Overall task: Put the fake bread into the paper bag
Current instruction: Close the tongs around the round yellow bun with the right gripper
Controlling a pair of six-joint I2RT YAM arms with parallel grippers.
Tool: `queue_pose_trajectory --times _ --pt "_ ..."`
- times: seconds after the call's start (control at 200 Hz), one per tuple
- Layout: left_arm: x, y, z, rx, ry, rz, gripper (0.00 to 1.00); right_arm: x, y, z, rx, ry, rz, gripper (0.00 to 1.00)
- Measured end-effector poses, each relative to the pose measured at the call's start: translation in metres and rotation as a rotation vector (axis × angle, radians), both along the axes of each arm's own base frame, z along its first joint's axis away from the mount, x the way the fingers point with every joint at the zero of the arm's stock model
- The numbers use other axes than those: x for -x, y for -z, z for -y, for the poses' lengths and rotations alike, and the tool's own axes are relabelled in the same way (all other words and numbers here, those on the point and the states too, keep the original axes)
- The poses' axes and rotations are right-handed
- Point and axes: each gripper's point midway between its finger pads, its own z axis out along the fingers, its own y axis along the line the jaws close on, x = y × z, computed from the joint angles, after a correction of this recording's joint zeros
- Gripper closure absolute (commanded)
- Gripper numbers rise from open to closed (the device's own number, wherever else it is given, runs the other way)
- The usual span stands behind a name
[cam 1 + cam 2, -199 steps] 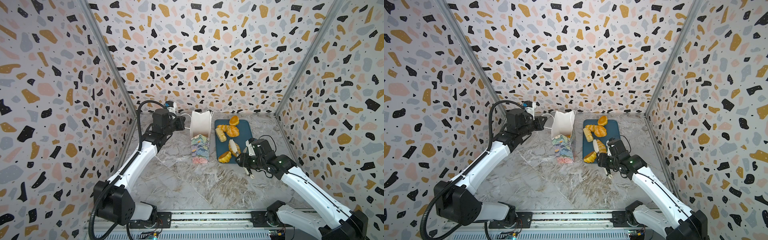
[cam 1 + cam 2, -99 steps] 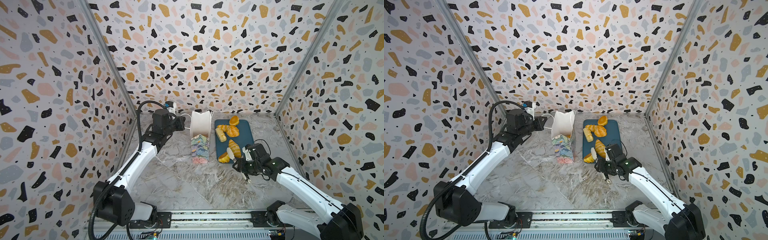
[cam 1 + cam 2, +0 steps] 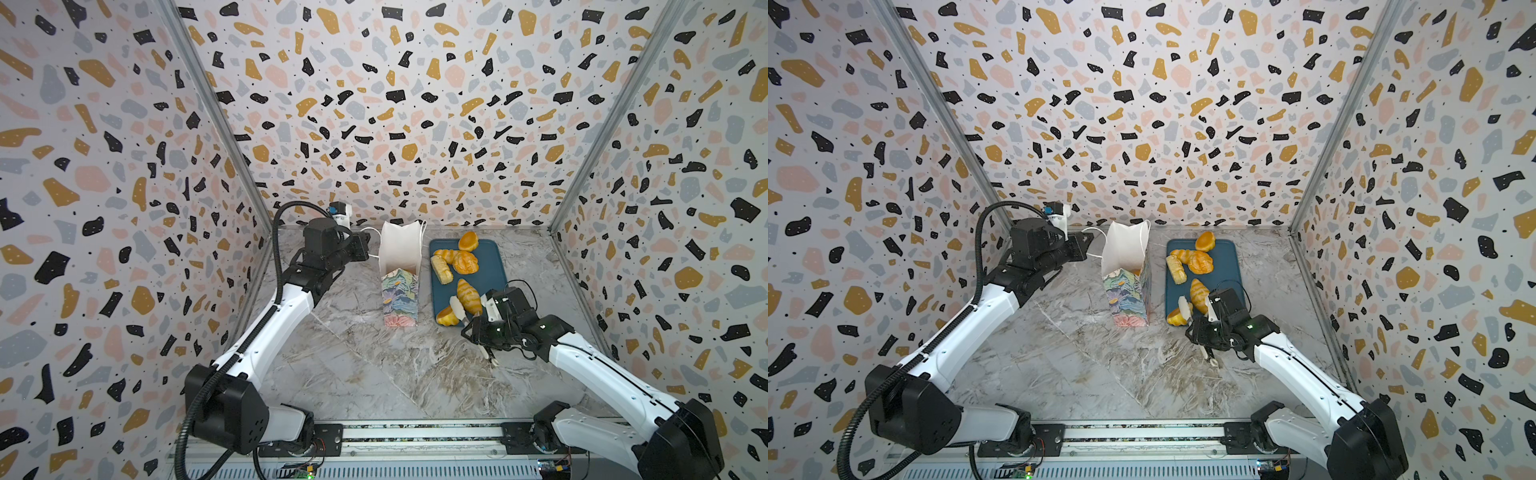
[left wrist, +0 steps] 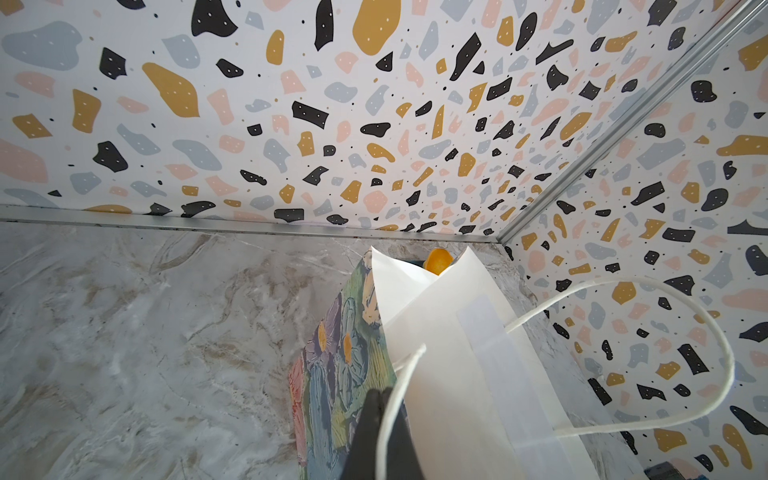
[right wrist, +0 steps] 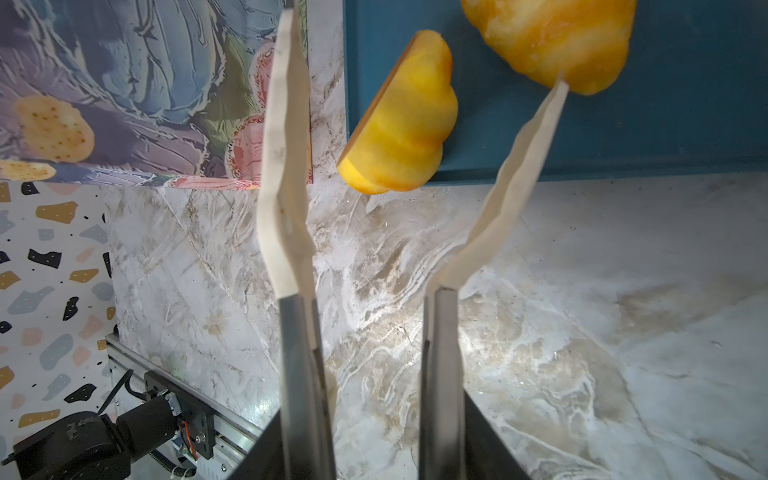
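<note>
Pick-up is in hand: a fake bread [image 5: 399, 120] is straddled by the open right tool [image 5: 424, 45]; closing is required next. The paper bag [image 4: 436, 332] seems held by the shut left tool [image 4: 376, 415].

I have brought my right pincer [image 5: 424, 50] sideways, closer to the paper bag [image 5: 124, 83], and its jaws came a little nearer together. The small croissant [image 5: 399, 124] now lies between its fingers. One fingertip [image 5: 555, 97] now touches the bigger croissant [image 5: 552, 37] ahead.
</note>
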Motion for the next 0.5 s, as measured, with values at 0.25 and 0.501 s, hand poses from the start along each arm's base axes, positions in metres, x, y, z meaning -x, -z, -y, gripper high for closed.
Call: queue_pose_trajectory --times 0.25,0.501 --pt "0.0 0.0 0.0 0.0 -0.001 0.0 1.0 -0.003 0.005 -0.006 -0.013 -0.011 -0.014 0.51" --pt "0.0 0.0 0.0 0.0 -0.001 0.0 1.0 -0.002 0.012 -0.011 -0.026 -0.021 -0.025 0.55"
